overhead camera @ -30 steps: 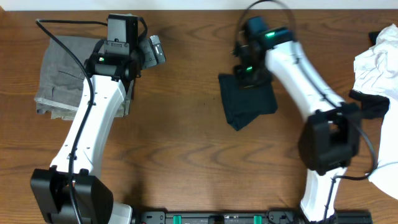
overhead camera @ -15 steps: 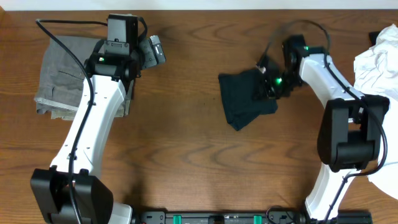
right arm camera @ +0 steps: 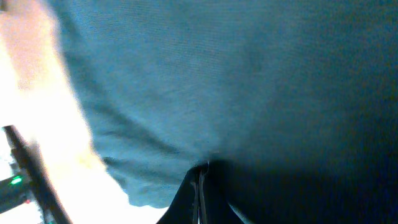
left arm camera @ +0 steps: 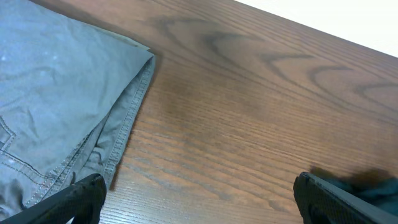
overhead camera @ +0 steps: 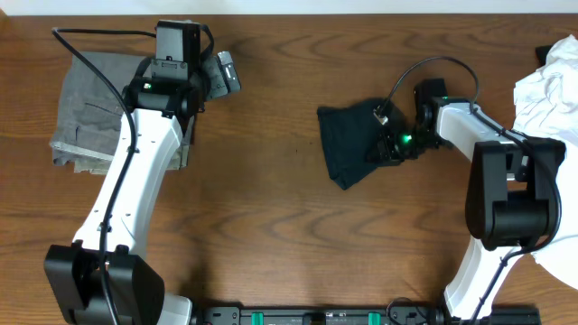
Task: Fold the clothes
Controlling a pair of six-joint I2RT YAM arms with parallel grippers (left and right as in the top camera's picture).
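Black T-shirt (overhead camera: 352, 144) lies folded into a small dark packet on the table (overhead camera: 271, 226). My right gripper (overhead camera: 385, 144) is down at the packet's edge, on the side nearest its own arm. In the right wrist view the jaws are closed tight, and dark cloth fills everything ahead of them. The fabric puckers toward the tips, so I judge this to be a pinch on the shirt's edge rather than an empty close. Holding it low and at the edge makes sense: the shirt is already folded small, with no need to drag it flat.

My left gripper (overhead camera: 226, 72) hangs with its jaws spread wide and nothing between them. Bare wood lies under it, and the grey trousers (overhead camera: 90, 117) sit just off to one side, already laid fairly flat. I take it as parked there, clear of the work. The white garment (overhead camera: 546, 90) is bunched well behind the right gripper, past that arm's elbow, waiting its turn.
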